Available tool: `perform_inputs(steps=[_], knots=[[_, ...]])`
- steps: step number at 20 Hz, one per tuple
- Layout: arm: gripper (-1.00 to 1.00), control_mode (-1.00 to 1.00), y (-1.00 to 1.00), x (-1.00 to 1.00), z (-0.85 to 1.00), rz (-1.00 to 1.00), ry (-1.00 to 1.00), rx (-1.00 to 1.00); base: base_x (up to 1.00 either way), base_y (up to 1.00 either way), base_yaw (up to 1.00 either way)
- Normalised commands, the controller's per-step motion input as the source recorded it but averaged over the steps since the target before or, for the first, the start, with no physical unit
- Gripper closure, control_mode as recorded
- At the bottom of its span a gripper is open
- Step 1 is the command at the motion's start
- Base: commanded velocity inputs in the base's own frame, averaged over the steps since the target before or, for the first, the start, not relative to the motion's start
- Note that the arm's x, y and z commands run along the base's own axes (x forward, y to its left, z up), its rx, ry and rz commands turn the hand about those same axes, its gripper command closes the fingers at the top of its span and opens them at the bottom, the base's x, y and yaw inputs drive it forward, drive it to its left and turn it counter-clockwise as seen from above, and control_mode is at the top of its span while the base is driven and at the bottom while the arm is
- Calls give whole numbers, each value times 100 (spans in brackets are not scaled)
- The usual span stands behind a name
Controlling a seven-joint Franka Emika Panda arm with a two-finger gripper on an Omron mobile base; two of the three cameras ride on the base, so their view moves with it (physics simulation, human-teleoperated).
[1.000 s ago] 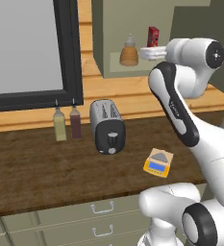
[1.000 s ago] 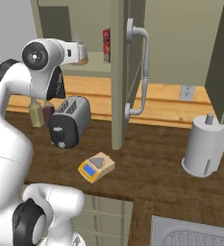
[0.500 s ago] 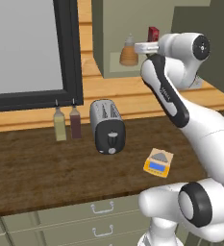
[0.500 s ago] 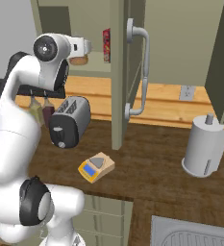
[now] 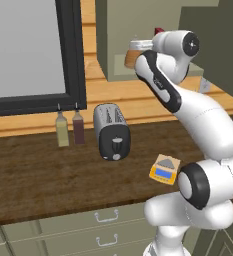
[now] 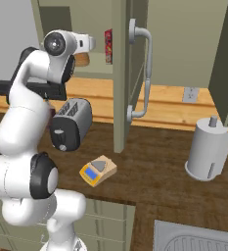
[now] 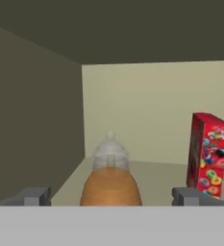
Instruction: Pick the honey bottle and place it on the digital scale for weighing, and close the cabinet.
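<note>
Inside the cabinet (image 7: 36, 120), the end effector (image 7: 111, 197) is hovering spread around the honey bottle (image 7: 110, 180), beside a red box (image 7: 207, 153).

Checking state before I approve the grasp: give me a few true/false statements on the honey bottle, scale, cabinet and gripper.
1. The honey bottle stands upright inside the cabinet. True.
2. The digital scale already carries the bottle. False: its platform is bare.
3. The cabinet door is shut. False: it stands open.
4. The gripper is open, one fingertip on each side of the bottle. True.
5. The red box lies flat. False: it stands upright.
</note>
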Motion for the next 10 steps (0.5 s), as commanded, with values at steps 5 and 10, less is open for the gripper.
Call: perform_inputs(steps=[5, 10], knots=[[-100, -100, 9, 45, 0, 0, 1, 0, 0, 0, 0], [-100, -100, 0, 31, -10, 1, 0, 0, 0, 0, 0]])
